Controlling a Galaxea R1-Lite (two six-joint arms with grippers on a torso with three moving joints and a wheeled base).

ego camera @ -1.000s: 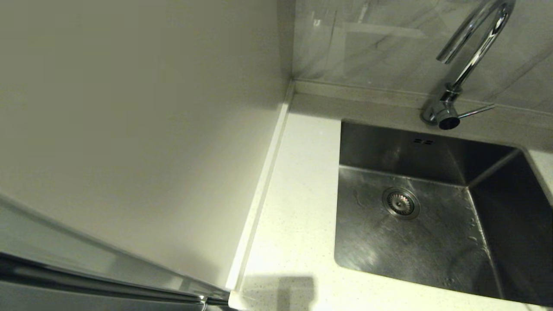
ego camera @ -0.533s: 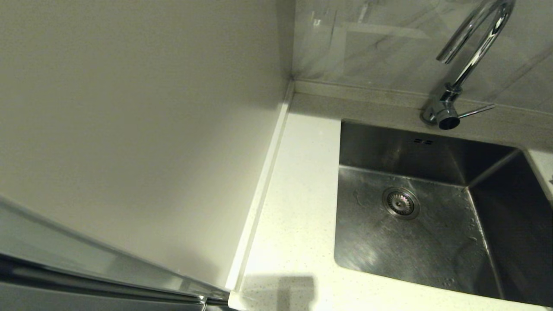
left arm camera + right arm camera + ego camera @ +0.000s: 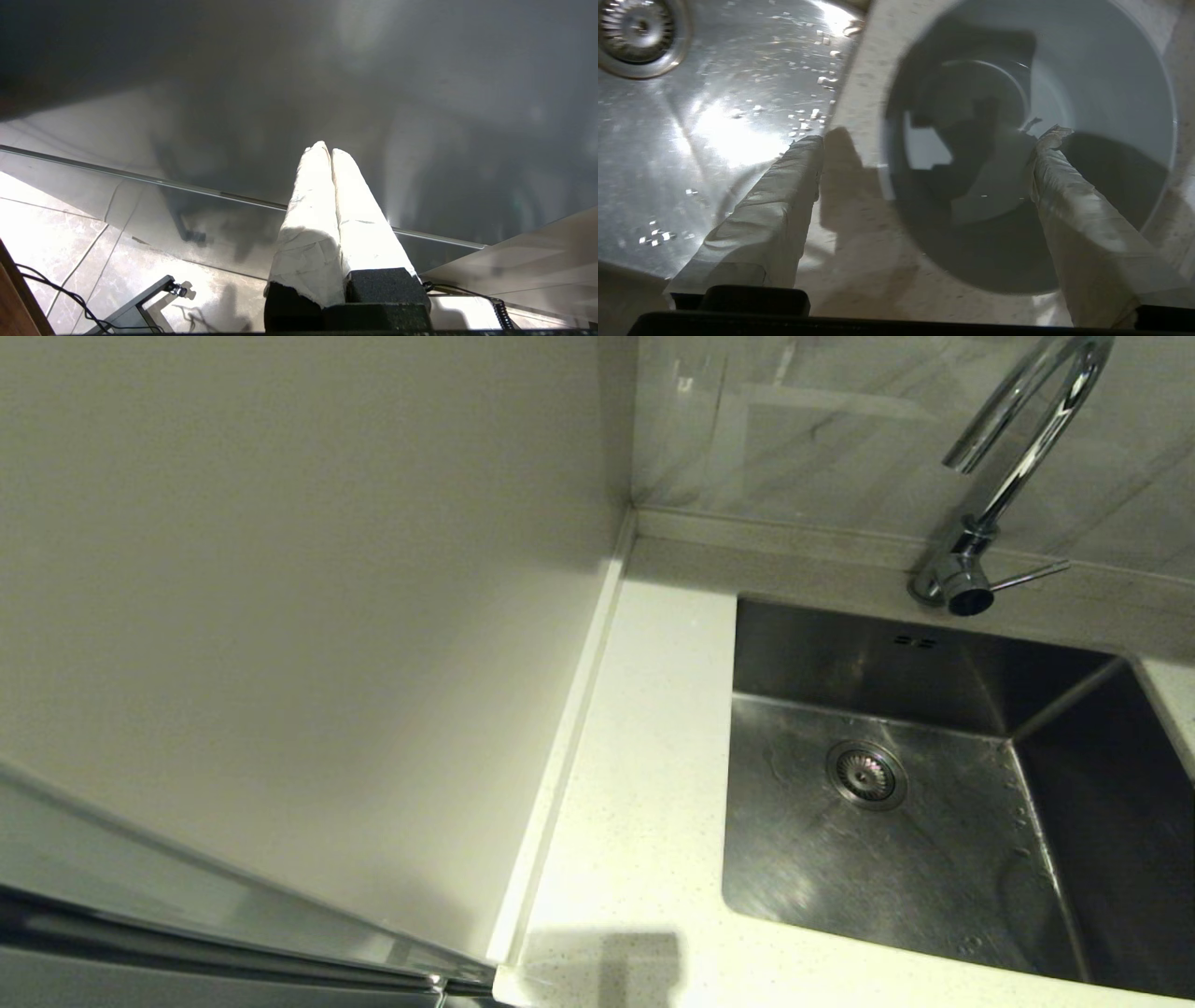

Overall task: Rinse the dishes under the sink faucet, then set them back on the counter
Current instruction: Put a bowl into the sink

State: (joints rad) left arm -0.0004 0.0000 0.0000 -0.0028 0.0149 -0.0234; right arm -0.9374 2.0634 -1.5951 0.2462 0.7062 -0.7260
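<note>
Fingers [image 3: 1069, 219] of the right gripper [image 3: 924, 140], wrapped in pale tape, stand spread wide over a grey-blue round shallow bowl [image 3: 1087, 70]; one finger seems to sit inside the bowl's rim, the other outside it over the white speckled stone counter [image 3: 859, 233]. The bowl rests mouth up on that counter, just beside the edge of the square stainless steel sink [image 3: 714, 116], whose wet floor and round drain strainer [image 3: 637, 28] fill the frame's upper left. The left gripper [image 3: 331, 151] hangs away from the counter over tiled floor, its taped fingers pressed together on nothing. In the head view the tall chrome gooseneck faucet [image 3: 1018, 448] rises at the upper right, its thin lever pointing right.
</note>
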